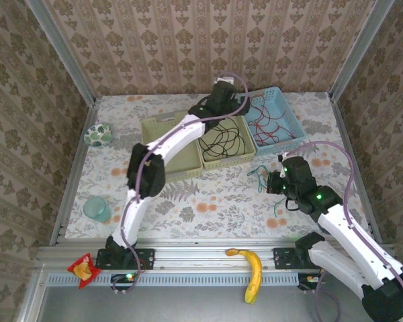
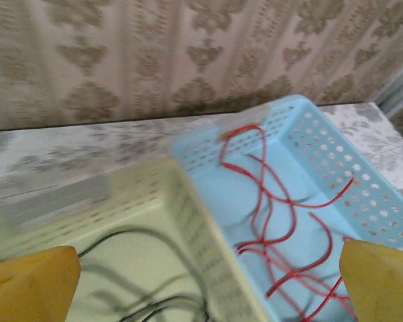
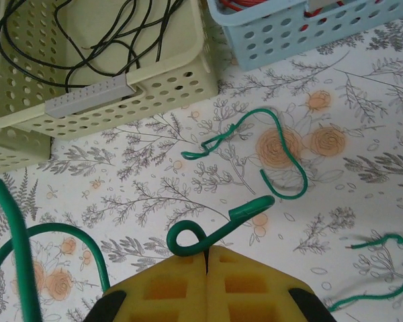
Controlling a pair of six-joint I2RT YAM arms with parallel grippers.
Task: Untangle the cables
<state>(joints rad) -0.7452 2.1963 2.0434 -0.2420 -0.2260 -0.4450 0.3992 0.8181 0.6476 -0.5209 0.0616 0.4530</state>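
Cables in three colors, three baskets (image 1: 294, 117). Red cables (image 2: 261, 151) lying coiled inside blue basket (image 2: 363, 191). Black cable (image 1: 221, 142) lying in cream basket (image 1: 228, 159) just left of blue basket; second cream basket (image 1: 158, 127) sitting further left. Green cables (image 3: 248, 209) trailing loose on table (image 1: 188, 201) in front of blue basket, right gripper (image 3: 207, 265) pinching a loop of one, pads (image 3: 181, 288) pressed together. Left gripper (image 2: 205, 282) hanging above blue basket's left wall, fingers (image 2: 33, 282) spread wide, holding nothing. One banana (image 1: 253, 272) lying well in front of blue basket

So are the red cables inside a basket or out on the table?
Inside. The red cables lie in loose loops on the floor of the blue basket, within its walls.
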